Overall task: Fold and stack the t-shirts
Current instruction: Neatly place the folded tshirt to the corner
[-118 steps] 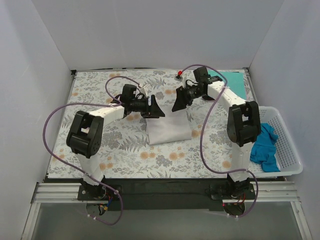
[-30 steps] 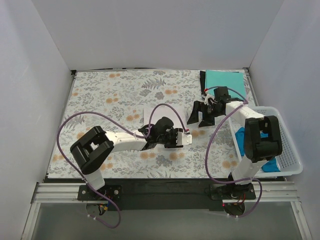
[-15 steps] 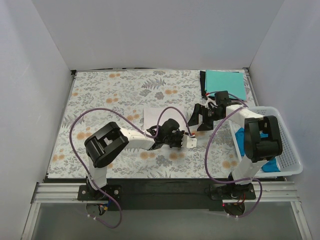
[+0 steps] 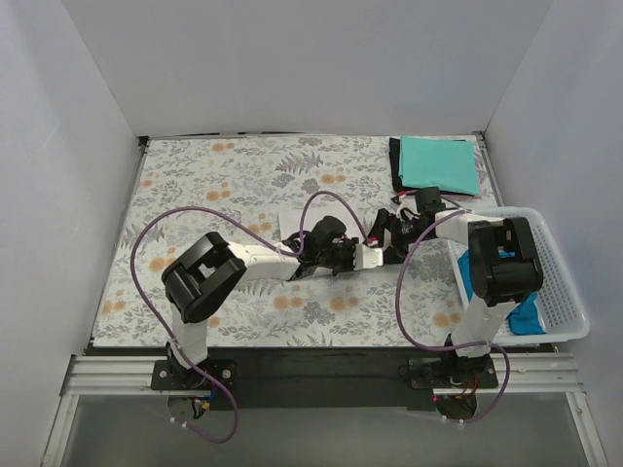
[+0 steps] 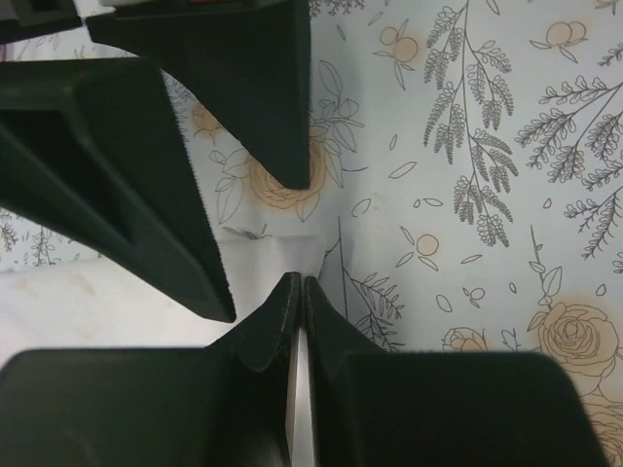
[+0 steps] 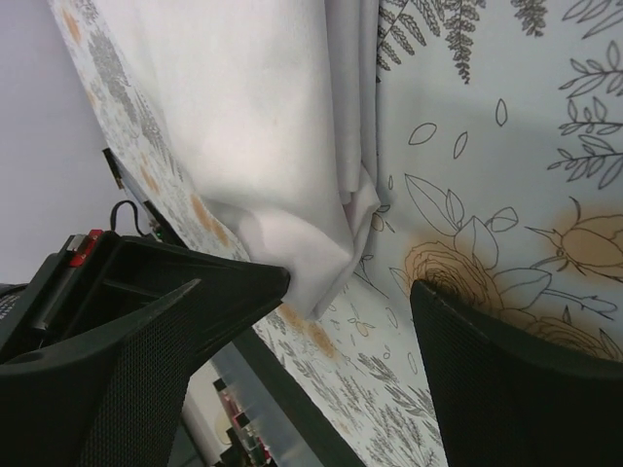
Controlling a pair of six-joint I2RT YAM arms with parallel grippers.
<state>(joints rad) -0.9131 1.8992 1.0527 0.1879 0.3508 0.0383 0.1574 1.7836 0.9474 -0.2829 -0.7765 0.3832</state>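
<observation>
A folded white t-shirt point(image 4: 290, 222) lies mid-table, mostly hidden under my left arm. My left gripper point(image 4: 358, 255) is low at its right edge. In the left wrist view the left gripper point(image 5: 298, 287) is shut on a thin fold of the white t-shirt point(image 5: 88, 306). My right gripper point(image 4: 387, 236) hovers just to the right, open. In the right wrist view the right gripper point(image 6: 341, 321) straddles the corner of the white t-shirt point(image 6: 263, 146). A folded teal t-shirt point(image 4: 440, 163) lies on a dark one point(image 4: 394, 161) at the back right.
A white lattice basket point(image 4: 563, 282) stands off the table's right edge with a bright blue t-shirt point(image 4: 527, 313) in it. The floral table cloth point(image 4: 195, 185) covers the table. Purple cables loop over both arms. White walls close in three sides.
My left gripper has closed on the white t-shirt's right edge and shifted toward the near edge. The right gripper has come down to the same corner, still open.
</observation>
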